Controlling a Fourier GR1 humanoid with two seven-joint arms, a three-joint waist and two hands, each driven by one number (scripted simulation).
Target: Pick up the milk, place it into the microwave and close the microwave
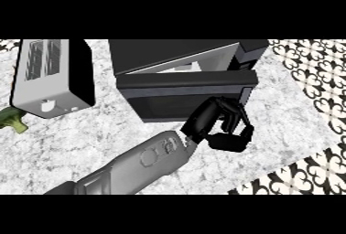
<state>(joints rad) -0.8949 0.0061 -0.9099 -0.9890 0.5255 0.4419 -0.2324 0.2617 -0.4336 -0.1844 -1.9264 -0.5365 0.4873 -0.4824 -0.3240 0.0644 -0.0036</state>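
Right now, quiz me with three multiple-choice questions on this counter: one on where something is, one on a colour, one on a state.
1. Where does the toaster stand?
A. left of the microwave
B. right of it
C. on top of it

2. What colour is the vegetable at the left edge?
A. red
B. green
C. yellow

3. The microwave door is:
A. flush shut
B. ajar
C. missing

Answers:
1. A: it sits at the view's left.
2. B: green shows below the toaster.
3. B: a pale gap shows behind the door, with the left hand at it.
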